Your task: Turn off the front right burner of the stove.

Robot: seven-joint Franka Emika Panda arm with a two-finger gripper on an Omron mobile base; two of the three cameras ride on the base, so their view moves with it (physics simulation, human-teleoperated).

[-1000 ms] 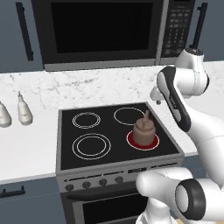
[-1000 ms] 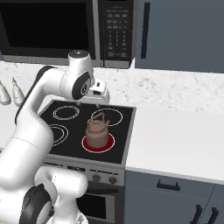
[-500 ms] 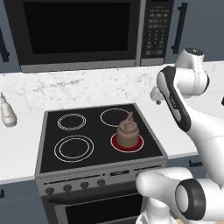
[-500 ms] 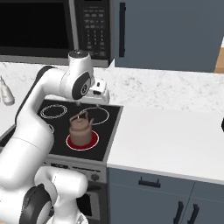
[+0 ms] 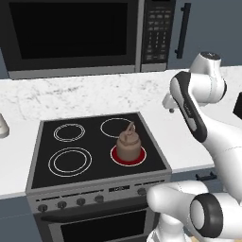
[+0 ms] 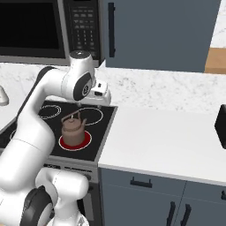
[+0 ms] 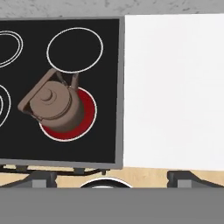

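The stove (image 5: 45,163) is a black glass top with white rings and a row of small dark knobs (image 5: 80,201) on its grey front panel. Its front right burner (image 5: 127,161) (image 6: 76,144) glows red. A brown kettle (image 5: 128,144) (image 7: 52,103) stands on it and covers most of the red disc (image 7: 89,114). My gripper (image 6: 89,104) (image 7: 113,176) hangs open and empty, high above the stove's right edge, looking straight down. Nothing is between its fingertips (image 7: 41,177).
A black microwave (image 5: 71,35) hangs over the stove. White counter (image 6: 167,132) runs to the stove's right, with grey drawers (image 6: 141,183) below. A dark object (image 6: 220,126) sits at the counter's far right. A pale bottle (image 5: 2,126) stands left of the stove.
The base has driven to the right, so the stove and microwave have slid left in both base views. The arm holds the same pose and the gripper stays open.
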